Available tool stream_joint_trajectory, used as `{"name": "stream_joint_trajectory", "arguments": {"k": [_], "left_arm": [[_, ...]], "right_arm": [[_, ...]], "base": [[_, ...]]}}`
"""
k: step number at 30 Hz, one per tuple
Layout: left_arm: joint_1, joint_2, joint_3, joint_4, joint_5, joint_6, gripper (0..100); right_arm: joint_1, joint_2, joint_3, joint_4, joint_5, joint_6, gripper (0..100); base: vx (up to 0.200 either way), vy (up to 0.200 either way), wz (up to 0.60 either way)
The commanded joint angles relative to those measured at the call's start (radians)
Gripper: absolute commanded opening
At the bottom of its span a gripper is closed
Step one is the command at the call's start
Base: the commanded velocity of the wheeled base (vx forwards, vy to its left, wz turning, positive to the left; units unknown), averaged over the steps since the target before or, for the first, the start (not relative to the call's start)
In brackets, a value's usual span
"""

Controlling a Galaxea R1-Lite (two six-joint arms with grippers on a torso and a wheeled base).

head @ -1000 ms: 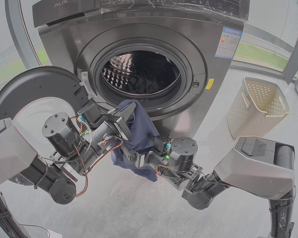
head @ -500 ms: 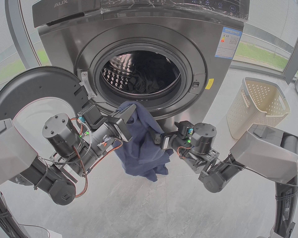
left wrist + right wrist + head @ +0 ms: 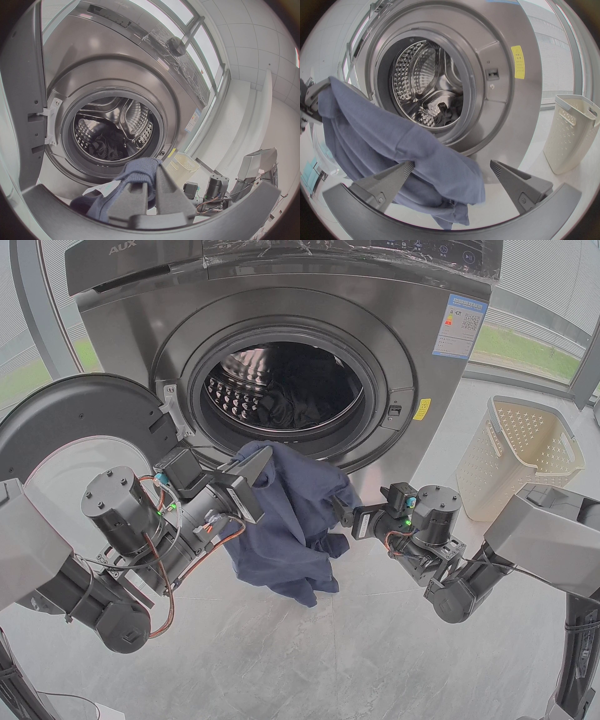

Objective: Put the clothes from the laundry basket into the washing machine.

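Note:
A dark blue garment (image 3: pixel 294 521) hangs in front of the washing machine (image 3: pixel 400 321), just below its open drum mouth (image 3: pixel 284 387). My left gripper (image 3: pixel 257 460) is shut on the garment's top edge (image 3: pixel 140 170), left of the drum's lower rim. My right gripper (image 3: pixel 340 510) is at the garment's right side, fingers wide open (image 3: pixel 452 163). The cloth (image 3: pixel 425 150) drapes across one finger (image 3: pixel 393 179) and nothing is pinched. Dark clothes (image 3: pixel 300 399) lie inside the drum. The cream laundry basket (image 3: pixel 519 452) stands on the floor to the machine's right.
The machine's round door (image 3: pixel 75 421) stands swung open at the left, behind my left arm. Grey tiled floor (image 3: pixel 300 652) lies open below the garment. Windows run behind the machine on both sides.
My right gripper has moved to the right with its fingers still open, pushing the cloth out sideways. The left gripper has kept its hold and hardly moved.

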Motion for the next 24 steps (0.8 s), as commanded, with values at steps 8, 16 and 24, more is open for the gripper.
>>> {"name": "stream_joint_trajectory", "arguments": {"k": [8,16,24], "left_arm": [[0.0,0.002,0.0,0.0,0.002,0.001,0],[0.006,0.011,-0.005,0.001,0.003,0.001,0],[0.009,0.017,-0.01,0.003,0.005,0.001,0]], "right_arm": [[0.069,-0.011,0.101,-0.057,0.028,-0.003,100],[0.149,-0.065,0.171,-0.064,0.03,-0.003,100],[0.227,-0.165,0.236,-0.063,0.028,-0.003,100]], "base": [[0.0,0.0,0.0],[0.0,0.0,0.0],[0.0,0.0,0.0]]}}
